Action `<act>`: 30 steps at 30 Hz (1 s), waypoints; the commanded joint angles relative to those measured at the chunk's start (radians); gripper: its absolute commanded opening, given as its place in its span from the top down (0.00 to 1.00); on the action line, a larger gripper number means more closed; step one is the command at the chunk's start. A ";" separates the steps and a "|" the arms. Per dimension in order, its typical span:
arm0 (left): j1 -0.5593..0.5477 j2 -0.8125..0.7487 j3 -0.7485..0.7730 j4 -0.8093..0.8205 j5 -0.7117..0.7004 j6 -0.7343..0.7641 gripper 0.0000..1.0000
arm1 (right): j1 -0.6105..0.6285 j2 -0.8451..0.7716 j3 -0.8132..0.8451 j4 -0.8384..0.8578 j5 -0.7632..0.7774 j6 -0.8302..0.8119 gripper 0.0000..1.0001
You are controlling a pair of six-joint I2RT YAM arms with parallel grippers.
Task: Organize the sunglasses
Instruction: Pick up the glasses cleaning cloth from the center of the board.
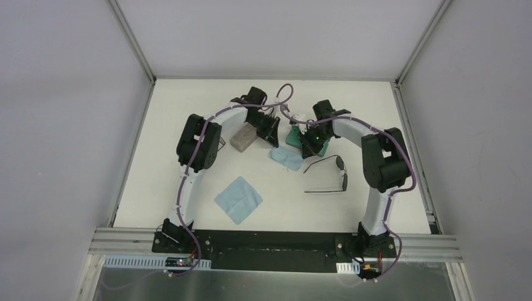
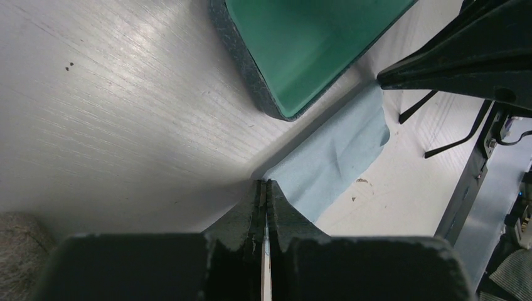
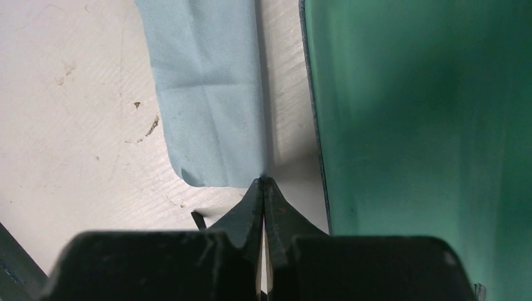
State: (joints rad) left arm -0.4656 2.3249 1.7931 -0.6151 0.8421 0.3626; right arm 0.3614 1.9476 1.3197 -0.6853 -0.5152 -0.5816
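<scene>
One pair of thin black sunglasses (image 1: 331, 175) lies open on the table right of centre; its slender arms (image 2: 453, 143) show in the left wrist view. A light blue cloth (image 1: 287, 159) lies between my two grippers, next to an open case with a green lining (image 1: 300, 135). My left gripper (image 1: 273, 143) is shut, its tips (image 2: 266, 184) meeting one corner of this cloth (image 2: 339, 153). My right gripper (image 1: 308, 150) is shut too, its tips (image 3: 263, 180) at another corner of the cloth (image 3: 207, 94). Shadow along the cloth's edges suggests it is slightly raised.
A closed beige case (image 1: 243, 139) sits left of the left gripper. A second light blue cloth (image 1: 238, 199) lies flat near the front centre. The green case interior (image 2: 301, 44) (image 3: 426, 125) is close beside both grippers. White walls enclose the table.
</scene>
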 commanded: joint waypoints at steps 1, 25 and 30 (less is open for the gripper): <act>-0.010 -0.034 0.005 0.062 0.029 -0.077 1.00 | -0.006 -0.101 0.024 -0.003 -0.039 0.019 1.00; -0.066 -0.032 0.114 0.176 -0.031 -0.202 1.00 | -0.116 -0.198 -0.020 -0.072 0.047 0.021 1.00; -0.070 -0.014 0.141 0.177 -0.080 -0.190 1.00 | -0.126 -0.209 -0.041 -0.040 0.082 0.050 1.00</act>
State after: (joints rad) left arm -0.5247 2.3249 1.8847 -0.4767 0.8158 0.1699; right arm 0.2478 1.8015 1.2922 -0.7582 -0.4728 -0.5632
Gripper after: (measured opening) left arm 0.008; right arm 0.005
